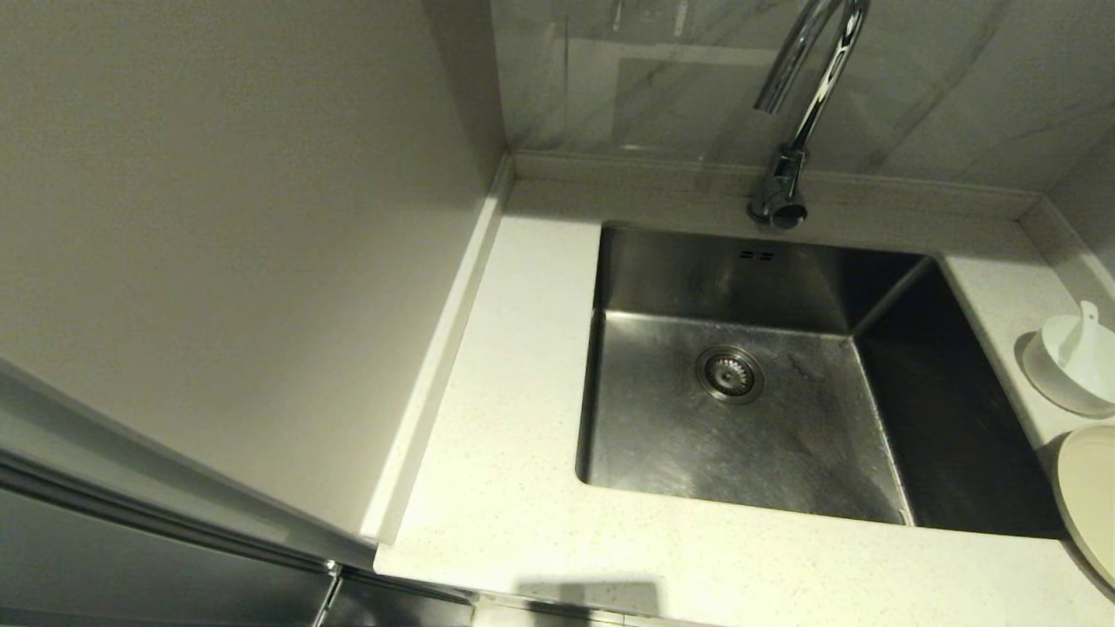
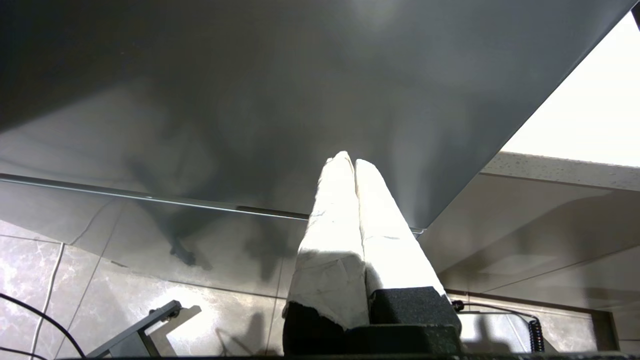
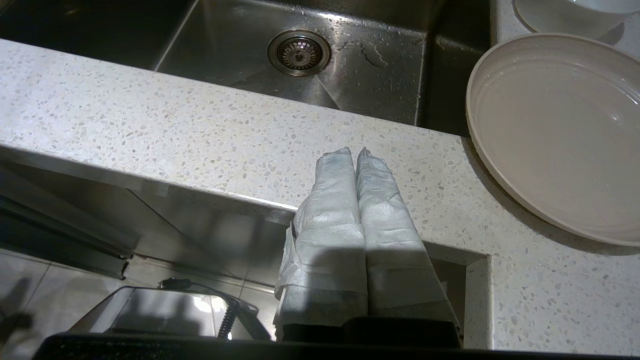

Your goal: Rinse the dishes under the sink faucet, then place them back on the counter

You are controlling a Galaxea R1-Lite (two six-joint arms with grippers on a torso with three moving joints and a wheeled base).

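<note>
On counter (image 1: 514, 488): one bowl (image 1: 1070, 366), one spoon (image 1: 1083, 326), one plate (image 1: 1091, 496).

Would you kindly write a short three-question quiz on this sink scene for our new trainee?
1. True or false: the spoon rests in the bowl.
2. Where is the plate? A) in the sink B) on the counter, to the sink's right C) under the faucet
3. How do the right gripper fingers stand, and do they hold anything?

Key: 1. true; 2. B; 3. closed together, holding nothing, low in front of the counter's edge.
</note>
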